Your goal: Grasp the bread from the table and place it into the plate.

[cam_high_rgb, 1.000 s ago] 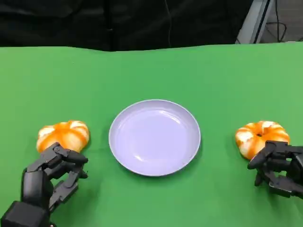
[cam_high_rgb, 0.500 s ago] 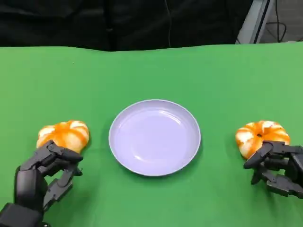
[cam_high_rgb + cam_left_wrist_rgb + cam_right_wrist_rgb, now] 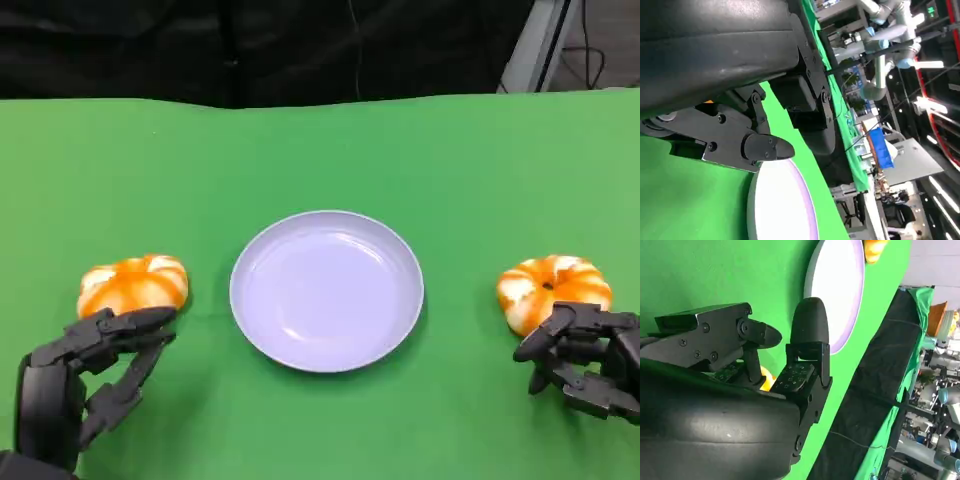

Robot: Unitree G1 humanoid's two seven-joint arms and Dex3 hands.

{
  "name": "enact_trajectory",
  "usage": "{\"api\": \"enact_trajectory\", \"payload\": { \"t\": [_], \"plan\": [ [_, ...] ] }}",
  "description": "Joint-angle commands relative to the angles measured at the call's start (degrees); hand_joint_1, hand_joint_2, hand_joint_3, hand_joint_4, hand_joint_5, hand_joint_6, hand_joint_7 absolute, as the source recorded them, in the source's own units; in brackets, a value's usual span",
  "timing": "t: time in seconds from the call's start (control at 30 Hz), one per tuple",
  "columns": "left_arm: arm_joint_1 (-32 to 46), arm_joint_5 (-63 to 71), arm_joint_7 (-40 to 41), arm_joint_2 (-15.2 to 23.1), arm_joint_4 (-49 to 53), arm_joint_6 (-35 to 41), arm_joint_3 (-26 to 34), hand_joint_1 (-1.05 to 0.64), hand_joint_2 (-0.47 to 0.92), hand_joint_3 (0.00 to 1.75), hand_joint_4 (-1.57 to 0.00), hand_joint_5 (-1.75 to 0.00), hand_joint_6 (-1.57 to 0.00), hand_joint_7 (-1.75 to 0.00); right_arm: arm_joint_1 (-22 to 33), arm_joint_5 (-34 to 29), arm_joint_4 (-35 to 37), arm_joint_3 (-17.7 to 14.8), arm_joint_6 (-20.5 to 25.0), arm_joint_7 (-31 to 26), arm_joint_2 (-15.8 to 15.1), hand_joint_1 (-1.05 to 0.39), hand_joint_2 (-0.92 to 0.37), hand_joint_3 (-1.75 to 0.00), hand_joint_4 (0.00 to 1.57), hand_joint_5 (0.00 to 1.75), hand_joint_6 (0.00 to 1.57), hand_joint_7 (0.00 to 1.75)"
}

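Left hand point(image 3: 85, 375) empty near left bread point(image 3: 133, 285), lavender plate point(image 3: 327, 290) centre

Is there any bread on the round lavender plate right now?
No, the round lavender plate holds nothing; both orange bread rolls lie on the green table.

The left robot hand point(image 3: 85, 375) is shifting toward the near edge of the bench point(image 3: 320, 140) and drifting outward, so less of its forearm is showing. Its fingers point(image 3: 125, 325) are spreading flatter, their tips just reaching the near side of the left bread point(image 3: 133, 285). The right robot hand point(image 3: 580, 360) is holding still beside the right bread point(image 3: 552, 288).
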Motion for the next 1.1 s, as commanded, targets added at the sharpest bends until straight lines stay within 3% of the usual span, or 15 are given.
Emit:
{"api": "enact_trajectory", "payload": {
  "t": [0.03, 0.17, 0.33, 0.53, 0.67, 0.8, 0.9, 1.1],
  "plan": [
    [-0.69, 0.05, 0.14, 1.79, -0.46, -1.25, 0.29, -0.26, 0.92, 0.16, -0.89, -0.11, -0.95, 0.00, 0.57, 0.83, -0.20, -0.40, -0.07, 0.00, -0.48, 0.06, -0.89, -0.52, 0.89, 1.35, 0.96, 0.93],
    [-0.49, 1.21, 1.16, 2.11, -1.38, -1.27, 0.25, -0.30, 0.92, 0.12, -0.87, -0.05, -0.90, 0.00, 0.52, 0.81, -0.04, -0.41, -0.21, 0.06, -0.50, 0.06, -0.89, -0.53, 0.89, 1.36, 0.95, 0.94],
    [1.09, 6.97, 5.75, 3.19, -5.08, 0.30, 0.39, -0.45, 0.92, 0.08, -0.70, 0.00, -0.69, 0.00, 0.43, 1.49, 0.00, -0.63, 0.26, 1.03, -0.36, 0.07, -0.87, -0.55, 0.88, 1.38, 0.94, 0.95],
    [2.15, 11.61, 9.81, 4.31, -7.51, 1.71, -0.15, -0.50, 0.92, 0.08, -0.67, 0.00, -0.64, 0.00, 0.38, 1.37, 0.10, -0.59, -0.07, 0.91, -0.37, 0.06, -0.87, -0.55, 0.89, 1.38, 0.94, 0.95],
    [3.43, 26.35, 19.20, 9.19, -13.40, 5.36, -0.35, -0.58, 0.92, 0.07, -0.62, 0.00, -0.57, 0.00, 0.56, 0.72, 0.00, -0.32, 0.04, 0.02, -0.43, 0.05, -0.87, -0.56, 0.89, 1.38, 0.95, 0.96],
    [4.18, 30.70, 24.26, 10.25, -15.85, 8.61, -1.95, -0.62, 0.92, 0.06, -0.60, 0.00, -0.56, 0.00, 0.58, 0.61, -0.05, -0.23, -0.01, -0.16, -0.45, 0.05, -0.86, -0.58, 0.89, 1.38, 0.95, 0.95],
    [3.76, 42.05, 32.97, 13.82, -19.91, 16.34, -4.73, -0.65, 0.92, 0.06, -0.60, 0.00, -0.54, 0.00, 0.61, 0.69, 0.04, -0.25, -0.46, -0.06, -0.40, 0.06, -0.85, -0.59, 0.89, 1.38, 0.95, 0.96],
    [3.12, 44.92, 38.95, 16.11, -20.81, 21.05, -8.95, -0.67, 0.92, 0.07, -0.61, -0.01, -0.55, 0.00, 0.74, 0.18, 0.02, -0.06, -0.82, -0.72, -0.60, 0.07, -0.83, -0.62, 0.90, 1.37, 0.94, 0.98]
  ]
}}
